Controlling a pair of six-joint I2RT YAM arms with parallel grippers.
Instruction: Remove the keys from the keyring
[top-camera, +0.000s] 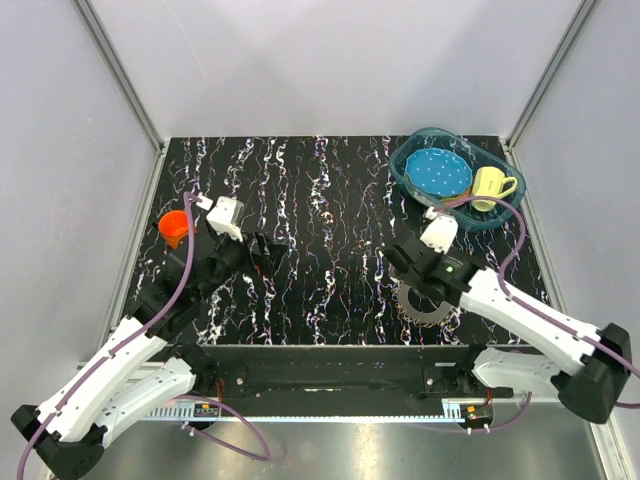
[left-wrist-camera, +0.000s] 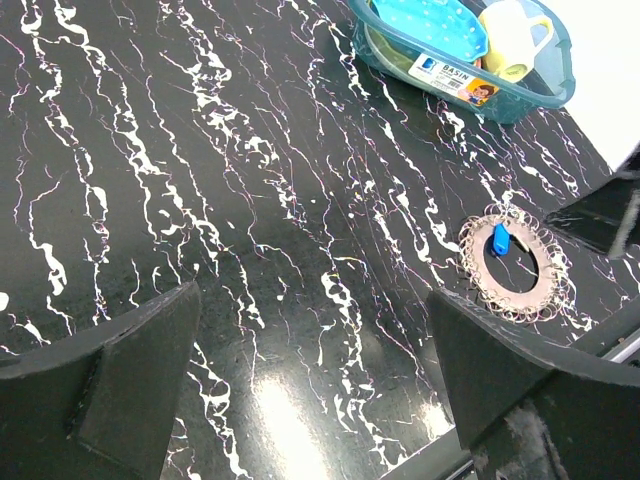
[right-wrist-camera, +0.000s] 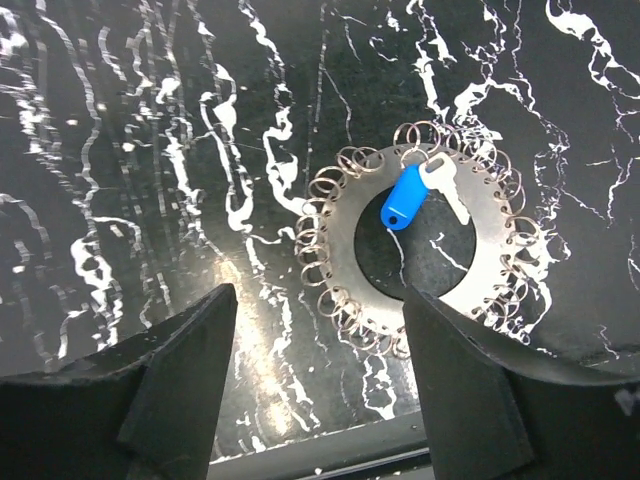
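The keyring (top-camera: 425, 303) is a flat grey metal ring plate edged with several small wire loops. It lies on the black marbled table near the front right, partly under my right arm. One silver key (right-wrist-camera: 446, 190) with a blue head (right-wrist-camera: 403, 198) lies across its hole. I see no other keys. My right gripper (top-camera: 398, 258) is open and empty; in the right wrist view (right-wrist-camera: 320, 390) the keyring (right-wrist-camera: 335, 240) lies just ahead, nearer the right finger. My left gripper (top-camera: 268, 252) is open and empty over bare table (left-wrist-camera: 315, 400), with the keyring (left-wrist-camera: 520, 293) far to its right.
A blue oval basin (top-camera: 396, 168) stands at the back right and holds a blue dotted plate (top-camera: 438, 172) and a yellow mug (top-camera: 490, 185). An orange cup (top-camera: 175, 228) stands at the left edge beside my left arm. The table's front edge is close below the keyring.
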